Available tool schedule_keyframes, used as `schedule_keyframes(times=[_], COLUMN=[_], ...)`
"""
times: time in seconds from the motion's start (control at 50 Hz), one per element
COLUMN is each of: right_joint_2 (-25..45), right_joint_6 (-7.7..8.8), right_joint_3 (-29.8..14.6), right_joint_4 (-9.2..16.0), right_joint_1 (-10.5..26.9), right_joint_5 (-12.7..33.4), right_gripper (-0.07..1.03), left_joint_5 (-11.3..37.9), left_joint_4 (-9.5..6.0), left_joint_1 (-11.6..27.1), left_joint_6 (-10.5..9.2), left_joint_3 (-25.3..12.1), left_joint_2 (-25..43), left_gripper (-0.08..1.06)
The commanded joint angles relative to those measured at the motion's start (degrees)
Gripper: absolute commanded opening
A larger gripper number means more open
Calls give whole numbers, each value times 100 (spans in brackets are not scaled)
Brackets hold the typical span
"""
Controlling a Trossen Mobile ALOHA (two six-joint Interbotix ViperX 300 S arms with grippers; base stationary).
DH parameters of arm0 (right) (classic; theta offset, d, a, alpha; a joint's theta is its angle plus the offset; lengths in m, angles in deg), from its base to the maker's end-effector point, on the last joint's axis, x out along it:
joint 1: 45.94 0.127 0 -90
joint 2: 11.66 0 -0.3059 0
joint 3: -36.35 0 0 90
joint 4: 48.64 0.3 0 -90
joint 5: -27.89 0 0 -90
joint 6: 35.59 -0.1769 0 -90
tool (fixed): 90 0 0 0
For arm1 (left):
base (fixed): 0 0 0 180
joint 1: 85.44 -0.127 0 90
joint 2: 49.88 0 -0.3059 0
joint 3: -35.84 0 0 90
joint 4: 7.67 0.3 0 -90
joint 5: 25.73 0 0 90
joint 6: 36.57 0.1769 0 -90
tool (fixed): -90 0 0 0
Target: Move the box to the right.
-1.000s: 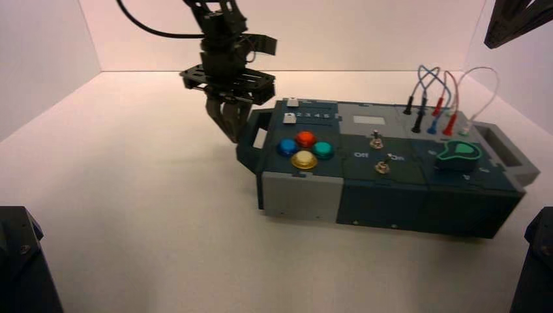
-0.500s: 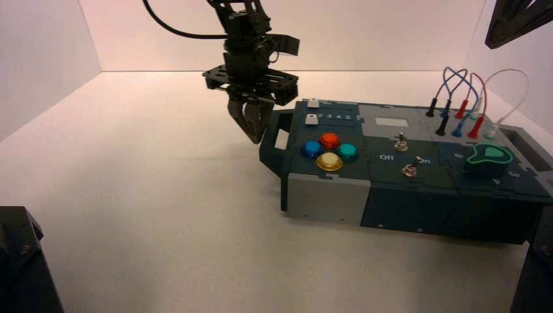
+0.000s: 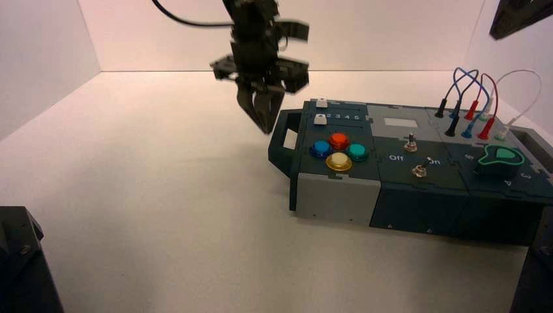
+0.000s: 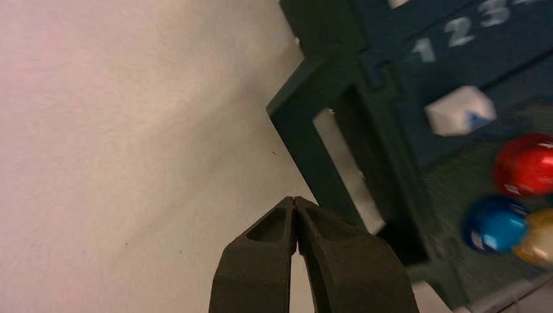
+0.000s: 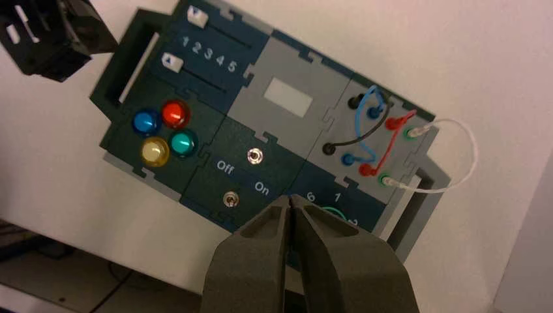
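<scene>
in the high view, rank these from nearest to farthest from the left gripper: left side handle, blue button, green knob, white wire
1. left side handle, just beside the left gripper
2. blue button, at the box's left end
3. green knob, towards the right end
4. white wire, far right corner

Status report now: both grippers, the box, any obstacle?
Left gripper shut, just off the box's left handle. Right gripper shut, high above. Box near right edge. No obstacle seen.

Bare table [image 3: 150,195] spreads left of the box [image 3: 417,189].
</scene>
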Motion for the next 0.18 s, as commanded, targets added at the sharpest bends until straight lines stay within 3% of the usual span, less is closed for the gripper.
schedule_keyframes(times=[0.02, 0.18], right_joint_2=[-97, -132], right_joint_6=[35, 35], right_joint_3=[-193, -193], right_joint_4=[26, 35], right_joint_1=[18, 18], right_joint_5=[9, 26], right_gripper=[-2, -2], left_joint_5=[-105, -132], left_joint_4=[0, 0], left_joint_1=[-70, -105], left_joint_6=[-35, -97], left_joint_3=[176, 387], left_joint_2=[-571, -826], left_gripper=[-3, -3])
